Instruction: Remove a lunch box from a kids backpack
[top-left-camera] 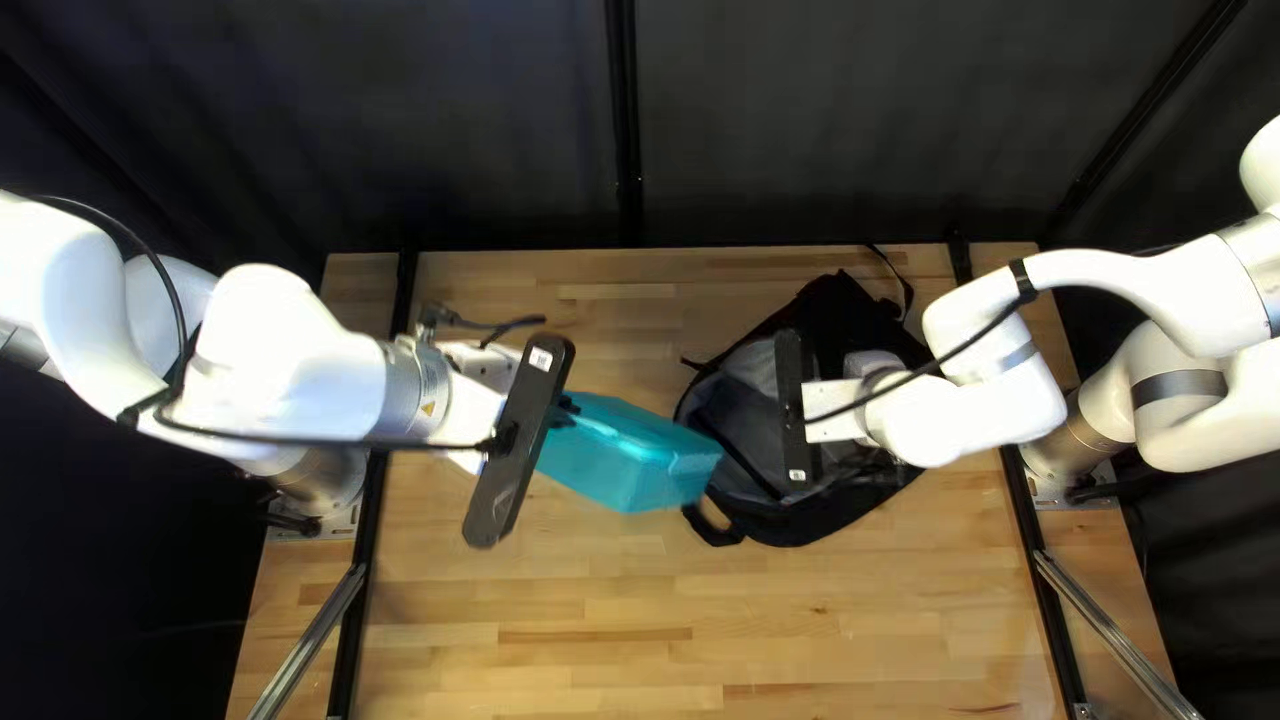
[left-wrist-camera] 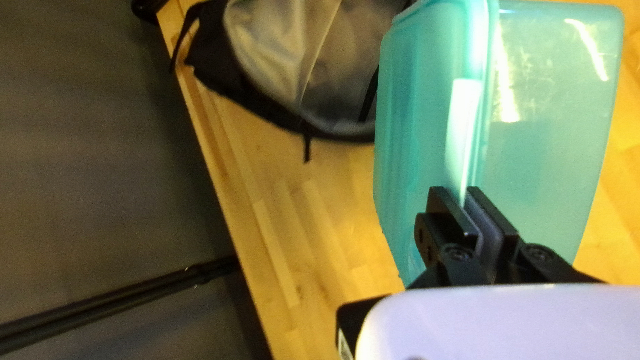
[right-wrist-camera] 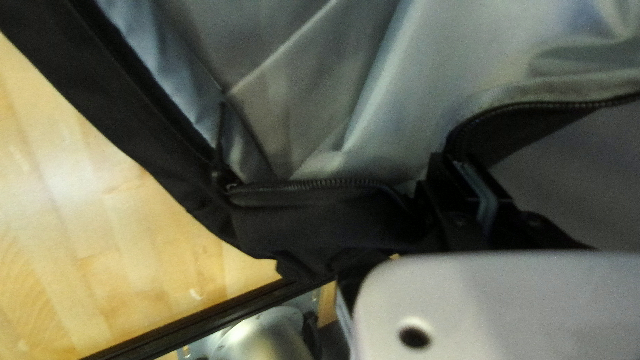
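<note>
Both sets of jaws closed: left gripper (top-left-camera: 566,408) on teal plastic lunch box (top-left-camera: 627,460), outside black-and-grey fabric backpack (top-left-camera: 800,523); right gripper (top-left-camera: 834,411) on backpack's zippered edge (right-wrist-camera: 320,184). Black webbing loop (top-left-camera: 716,536) near box on wooden surface (top-left-camera: 827,627).

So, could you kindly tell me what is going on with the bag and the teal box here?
I'm taking a lunch box out of a backpack. My left claw grips the teal lunch box by its rim, while my right claw pinches the edge of the unzipped backpack. The box appears to be out, held by the bag's open side, though one end overlaps the bag in the top left view.
</note>
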